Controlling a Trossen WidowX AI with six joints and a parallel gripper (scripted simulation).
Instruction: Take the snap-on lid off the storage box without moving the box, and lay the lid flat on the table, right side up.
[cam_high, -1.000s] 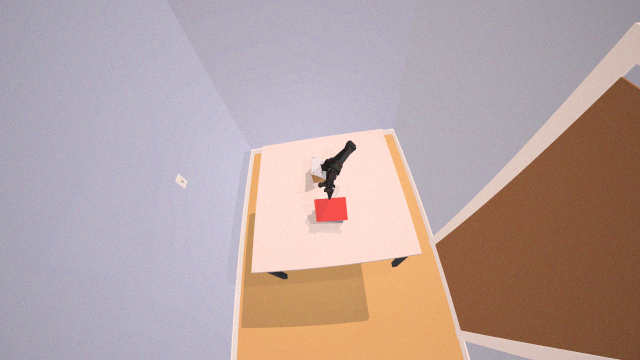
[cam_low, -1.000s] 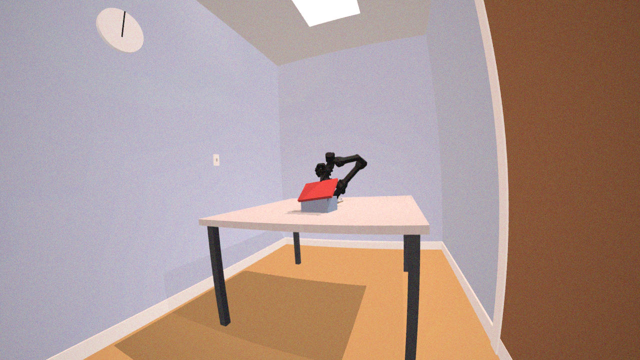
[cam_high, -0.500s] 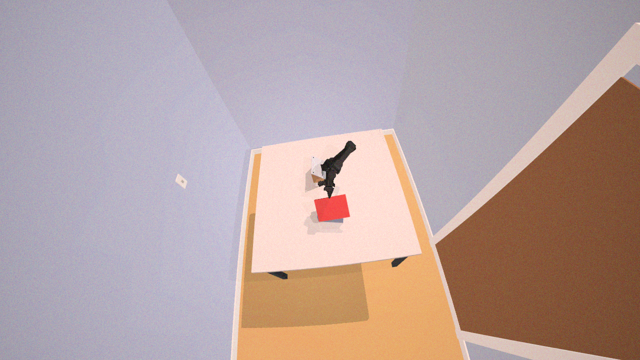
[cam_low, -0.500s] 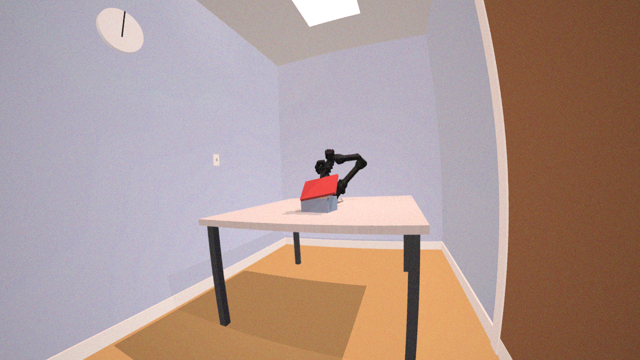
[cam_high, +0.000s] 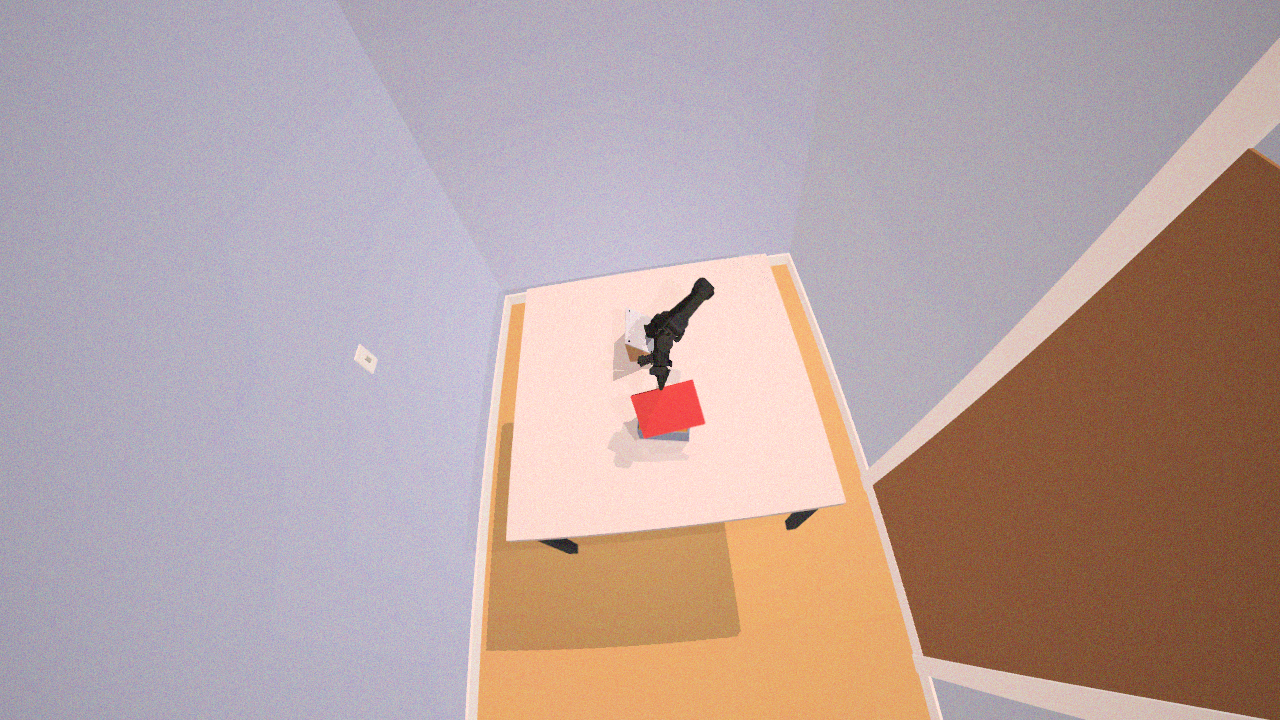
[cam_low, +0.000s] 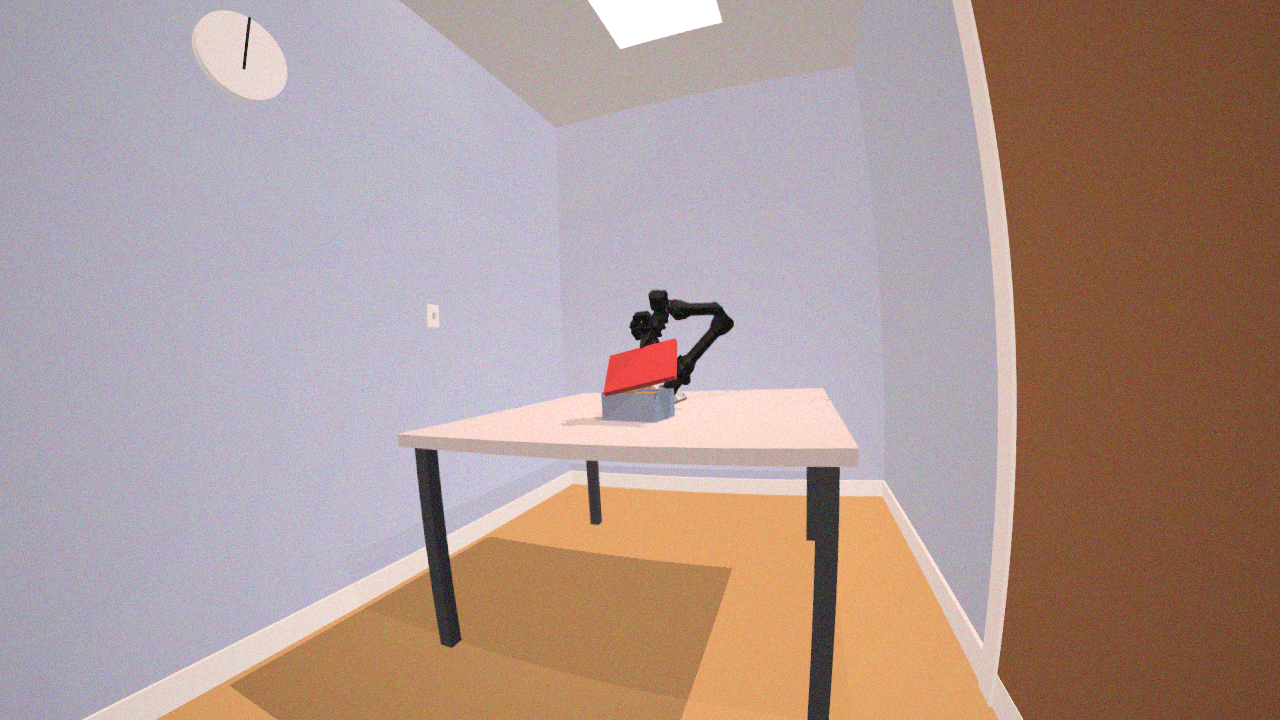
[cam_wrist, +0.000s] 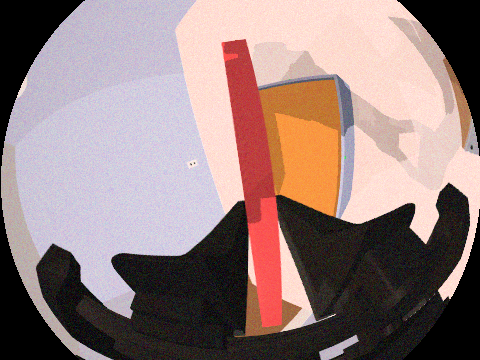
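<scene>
The red lid (cam_high: 668, 409) (cam_low: 641, 366) (cam_wrist: 258, 150) is tilted above the storage box, its edge on the arm's side raised. My gripper (cam_high: 661, 387) (cam_wrist: 262, 200) is shut on that raised edge; in the exterior view the fingertips are hidden behind the lid. The blue-grey storage box (cam_high: 666, 437) (cam_low: 631, 407) (cam_wrist: 348, 145) stands on the table (cam_high: 760, 447) (cam_low: 760, 434) under the lid. Its orange inside shows in the wrist view. In the exterior view the lid's low edge is close to the box's top; I cannot tell if they touch.
A white and brown object (cam_high: 634, 333) stands on the table beside the arm, partly hidden by it in the top view. The arm's base (cam_high: 703, 288) is toward the table's back. The table's front edge (cam_high: 626, 531) lies beyond the box.
</scene>
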